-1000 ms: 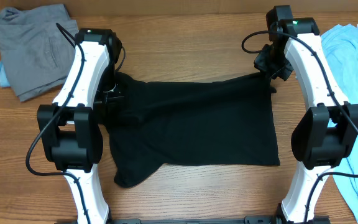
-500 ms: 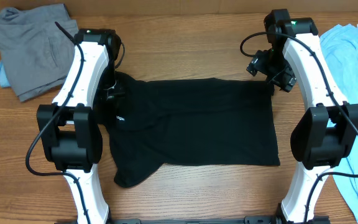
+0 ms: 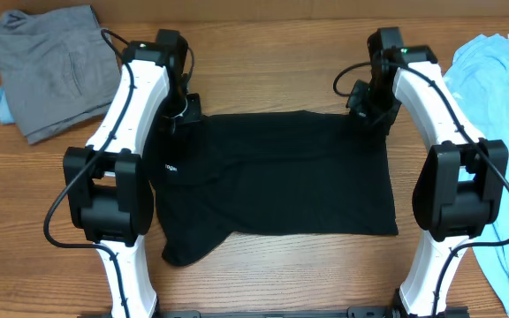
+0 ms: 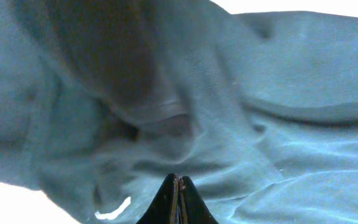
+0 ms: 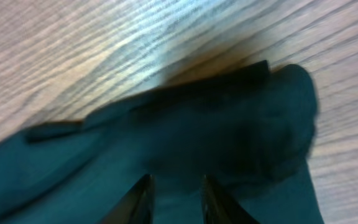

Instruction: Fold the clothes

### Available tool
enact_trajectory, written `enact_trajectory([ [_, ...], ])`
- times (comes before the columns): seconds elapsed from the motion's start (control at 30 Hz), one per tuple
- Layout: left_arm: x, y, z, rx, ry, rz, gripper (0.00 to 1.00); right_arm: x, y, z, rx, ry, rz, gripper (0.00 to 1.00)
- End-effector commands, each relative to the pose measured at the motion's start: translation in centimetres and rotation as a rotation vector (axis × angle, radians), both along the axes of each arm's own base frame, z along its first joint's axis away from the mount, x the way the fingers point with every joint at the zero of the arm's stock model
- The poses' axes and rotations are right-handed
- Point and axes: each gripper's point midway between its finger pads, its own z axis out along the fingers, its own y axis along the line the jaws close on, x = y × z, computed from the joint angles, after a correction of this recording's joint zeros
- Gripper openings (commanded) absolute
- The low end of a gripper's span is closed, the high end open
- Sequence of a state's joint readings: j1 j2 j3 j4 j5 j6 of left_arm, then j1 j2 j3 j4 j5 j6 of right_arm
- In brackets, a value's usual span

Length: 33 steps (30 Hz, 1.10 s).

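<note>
A black shirt (image 3: 281, 177) lies on the wooden table (image 3: 272, 62), its sleeve end trailing at the lower left. My left gripper (image 3: 184, 113) is at the shirt's top left corner. In the left wrist view its jaws (image 4: 178, 180) are shut and held above bunched fabric (image 4: 278, 93). My right gripper (image 3: 365, 108) is at the top right corner. In the right wrist view its fingers (image 5: 176, 183) are open just above the dark cloth (image 5: 229, 124), holding nothing.
A grey garment (image 3: 47, 66) lies crumpled at the back left, over a bit of light blue cloth (image 3: 1, 106). A light blue shirt (image 3: 502, 106) lies along the right edge. Bare wood (image 5: 104, 50) shows beyond the shirt's far edge.
The left side of the black shirt stayed bunched. My right gripper let go of the top right corner and shifted left. My left gripper moved up and right to the top left corner.
</note>
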<state>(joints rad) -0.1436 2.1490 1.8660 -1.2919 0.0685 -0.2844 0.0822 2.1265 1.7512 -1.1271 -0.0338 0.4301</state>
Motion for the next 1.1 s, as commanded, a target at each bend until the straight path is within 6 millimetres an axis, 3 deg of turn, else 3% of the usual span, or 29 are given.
enact_trajectory([
  [0.0, -0.2, -0.5, -0.1, -0.02, -0.015, -0.025, 0.04, -0.4, 0.3, 0.1, 0.012, -0.026, 0.027, 0.28],
  [0.23, -1.0, 0.9, -3.8, -0.015, 0.019, 0.006, 0.04, -0.5, 0.2, -1.9, 0.011, -0.036, 0.04, 0.26],
  [0.53, -1.7, 5.1, -6.9, 0.007, 0.028, 0.1, 0.04, -2.8, -0.3, -5.3, -0.011, 0.018, 0.034, 0.24],
  [0.8, -1.0, 8.8, -7.3, 0.023, -0.008, 0.186, 0.05, -3.7, -3.0, -5.6, -0.144, 0.043, -0.167, 0.04],
  [1.07, 1.7, 9.7, -7.2, 0.032, -0.12, 0.201, 0.05, -4.2, -3.5, -5.5, -0.164, 0.055, -0.296, 0.04],
])
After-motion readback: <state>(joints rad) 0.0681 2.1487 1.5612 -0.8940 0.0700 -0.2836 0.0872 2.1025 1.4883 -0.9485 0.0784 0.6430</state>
